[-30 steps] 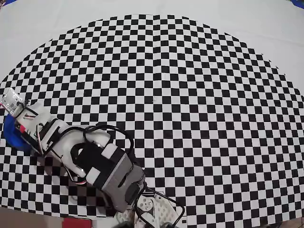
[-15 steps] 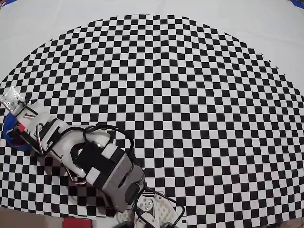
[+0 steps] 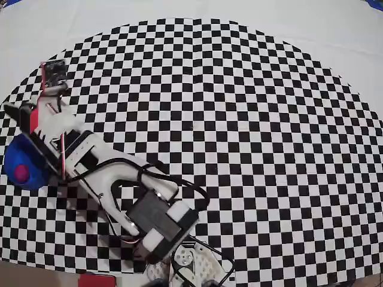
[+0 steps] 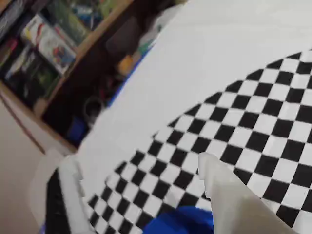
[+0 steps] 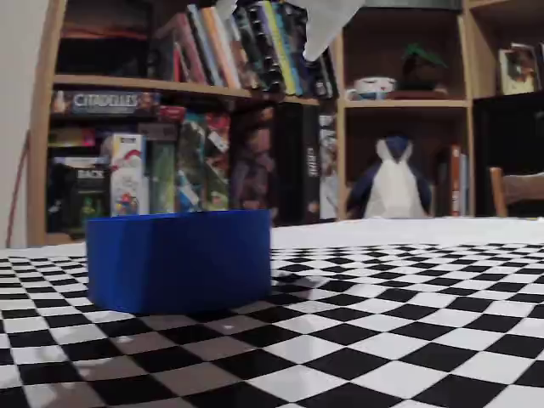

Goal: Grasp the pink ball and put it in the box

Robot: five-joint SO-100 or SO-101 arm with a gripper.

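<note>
the pink ball (image 3: 22,173) lies inside the blue box (image 3: 17,156), at the left side of the checkered tabletop (image 3: 251,137) in the overhead view. so the drop looks done. the fingers (image 3: 35,91) are spread wide and hold nothing. they hang above the checks just past the box, likely to stay clear of the rim.

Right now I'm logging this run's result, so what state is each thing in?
pink ball: inside the box, free of the gripper.
box: upright on the checkered mat, open top, ball inside.
gripper: open, empty, beside the box in the overhead view; fingertip high above it in the fixed view.
</note>
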